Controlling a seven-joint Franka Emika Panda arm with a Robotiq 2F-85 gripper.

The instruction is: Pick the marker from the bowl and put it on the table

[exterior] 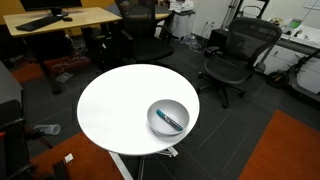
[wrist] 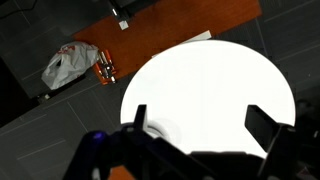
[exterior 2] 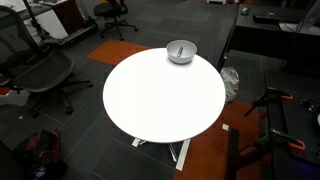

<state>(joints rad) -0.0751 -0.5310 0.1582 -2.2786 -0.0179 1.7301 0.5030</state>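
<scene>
Marker [exterior: 171, 121], a thin dark stick with a teal-blue part, lies slanted inside the shallow grey bowl [exterior: 155, 112]. The bowl sits near the edge of the round white table [exterior: 115, 100]. In an exterior view the bowl [exterior 2: 173, 50] is so small that its contents are hard to make out. In the wrist view the gripper [wrist: 197, 115] hangs over the table [wrist: 210, 80] with its jaws spread wide and empty, its body dark and blurred.

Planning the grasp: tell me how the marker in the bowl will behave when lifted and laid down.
The marker looks thin and straight: probably stiff and light. It lies inside the bowl, so it may slide along the curved wall when nudged. On the flat table it could roll.
</scene>
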